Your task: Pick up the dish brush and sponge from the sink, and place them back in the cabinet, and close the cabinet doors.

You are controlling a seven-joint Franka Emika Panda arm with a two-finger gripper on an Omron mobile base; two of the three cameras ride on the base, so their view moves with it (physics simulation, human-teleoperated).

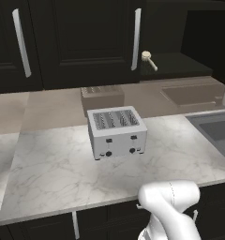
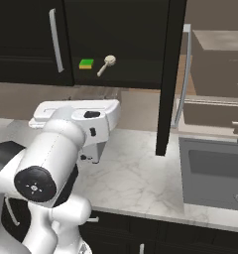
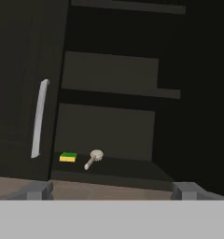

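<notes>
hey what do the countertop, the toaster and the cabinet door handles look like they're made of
The countertop looks like polished white marble or a marble-look stone: pale with grey veins. The toaster seems to be brushed metal, silver-grey with dark knobs. The cabinet door handles look like satin steel or aluminium: long bright silver bars against the matt black cabinet doors. All rendered, so these are only appearances.
</notes>
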